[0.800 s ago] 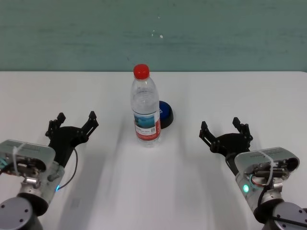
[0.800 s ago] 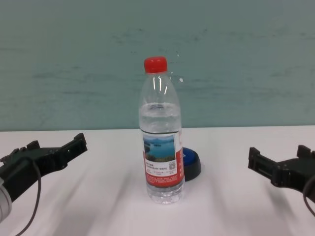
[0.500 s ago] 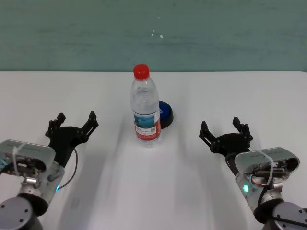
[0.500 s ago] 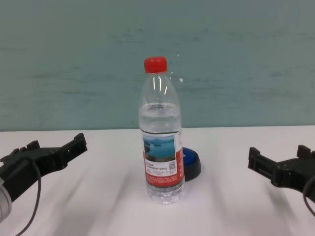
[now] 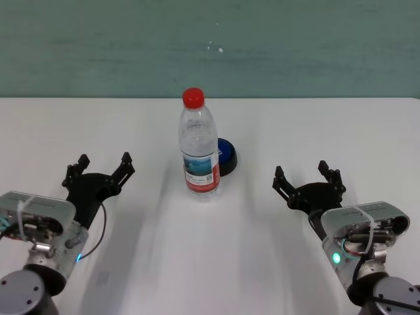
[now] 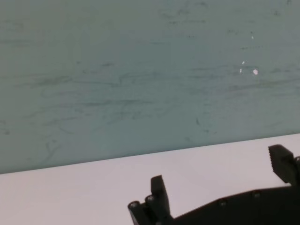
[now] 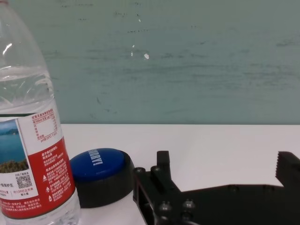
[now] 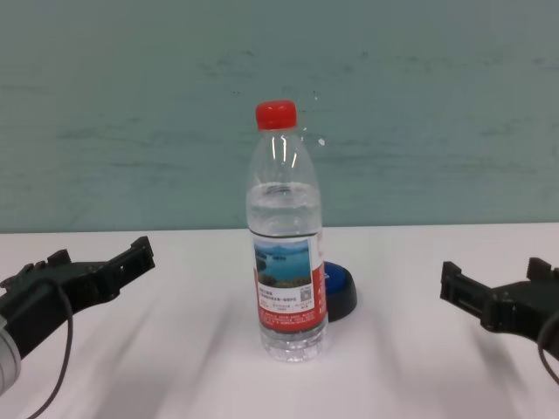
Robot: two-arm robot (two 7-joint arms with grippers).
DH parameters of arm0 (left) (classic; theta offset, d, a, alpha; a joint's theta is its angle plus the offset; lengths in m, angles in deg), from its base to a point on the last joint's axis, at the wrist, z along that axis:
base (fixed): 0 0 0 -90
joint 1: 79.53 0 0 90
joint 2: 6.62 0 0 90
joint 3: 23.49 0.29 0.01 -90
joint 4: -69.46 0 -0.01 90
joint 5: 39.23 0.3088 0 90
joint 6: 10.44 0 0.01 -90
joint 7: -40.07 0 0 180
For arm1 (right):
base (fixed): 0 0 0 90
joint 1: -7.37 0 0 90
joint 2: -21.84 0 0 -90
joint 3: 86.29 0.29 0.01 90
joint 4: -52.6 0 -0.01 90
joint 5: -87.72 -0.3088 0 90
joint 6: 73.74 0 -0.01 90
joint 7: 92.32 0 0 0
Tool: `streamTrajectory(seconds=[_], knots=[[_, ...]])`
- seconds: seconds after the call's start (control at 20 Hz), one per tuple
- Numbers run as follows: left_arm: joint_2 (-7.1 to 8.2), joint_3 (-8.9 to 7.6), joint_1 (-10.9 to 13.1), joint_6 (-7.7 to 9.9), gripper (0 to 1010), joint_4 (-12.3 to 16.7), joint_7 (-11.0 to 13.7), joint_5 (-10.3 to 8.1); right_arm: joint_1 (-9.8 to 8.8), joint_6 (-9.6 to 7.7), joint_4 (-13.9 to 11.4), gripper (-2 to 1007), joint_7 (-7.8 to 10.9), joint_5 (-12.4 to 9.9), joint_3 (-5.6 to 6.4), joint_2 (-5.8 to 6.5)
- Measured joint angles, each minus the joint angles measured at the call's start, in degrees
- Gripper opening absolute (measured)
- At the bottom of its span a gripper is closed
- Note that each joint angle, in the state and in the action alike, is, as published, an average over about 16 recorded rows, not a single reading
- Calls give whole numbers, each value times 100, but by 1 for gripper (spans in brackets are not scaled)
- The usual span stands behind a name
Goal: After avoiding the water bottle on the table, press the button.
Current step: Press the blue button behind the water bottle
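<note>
A clear water bottle (image 5: 199, 147) (image 8: 286, 262) (image 7: 30, 140) with a red cap stands upright in the middle of the white table (image 5: 210, 262). Just behind it and slightly right sits the blue button (image 5: 226, 156) (image 8: 339, 290) (image 7: 99, 173) on its black base, partly hidden by the bottle. My left gripper (image 5: 102, 167) (image 8: 98, 260) (image 6: 220, 187) hovers open near the table's left front, well left of the bottle. On the right, my right gripper (image 5: 307, 176) (image 8: 498, 279) (image 7: 225, 168) is open too, with nothing between its fingers.
A teal wall (image 5: 210, 46) runs behind the table's far edge. White tabletop stretches on both sides of the bottle and between the two grippers.
</note>
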Motion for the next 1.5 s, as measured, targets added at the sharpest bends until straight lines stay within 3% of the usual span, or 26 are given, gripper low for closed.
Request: streamTrajectory(seconds=[1.5], knots=[[0, -1, 1, -6, 1010, 0, 11, 1, 0, 0, 0, 1004, 0, 0, 0, 0]])
